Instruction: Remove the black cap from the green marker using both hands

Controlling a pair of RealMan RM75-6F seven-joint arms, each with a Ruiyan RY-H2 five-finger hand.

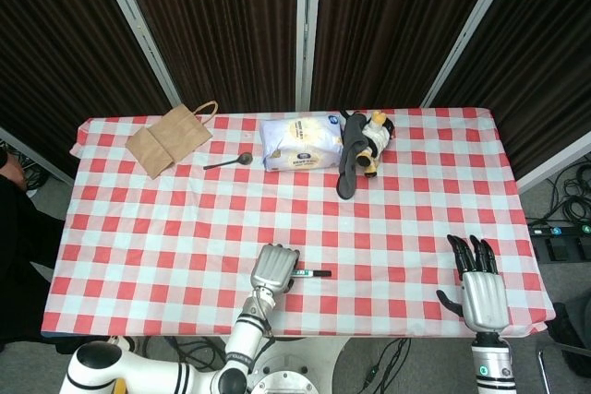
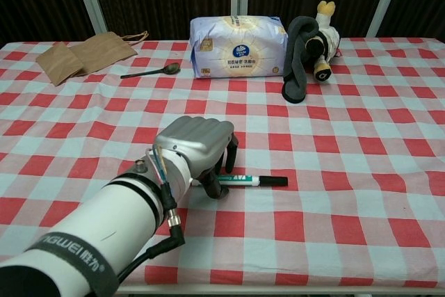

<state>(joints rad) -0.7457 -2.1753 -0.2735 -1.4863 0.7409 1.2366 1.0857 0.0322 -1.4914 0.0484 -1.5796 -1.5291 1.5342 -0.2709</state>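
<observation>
The green marker (image 2: 243,181) lies flat on the checked tablecloth near the front edge, its black cap (image 2: 274,181) pointing right. My left hand (image 2: 197,140) is lowered over the marker's left end, fingers curled behind it and thumb in front, gripping the barrel. In the head view the left hand (image 1: 275,268) hides that end, so only the right part of the marker (image 1: 314,273) shows. My right hand (image 1: 482,292) hovers at the table's front right corner, fingers spread and holding nothing, far from the marker. The chest view does not show it.
At the back stand a tissue pack (image 1: 300,143) and a plush toy (image 1: 369,138) with a dark sock draped on it. A spoon (image 1: 229,162) and a brown paper bag (image 1: 171,138) lie at the back left.
</observation>
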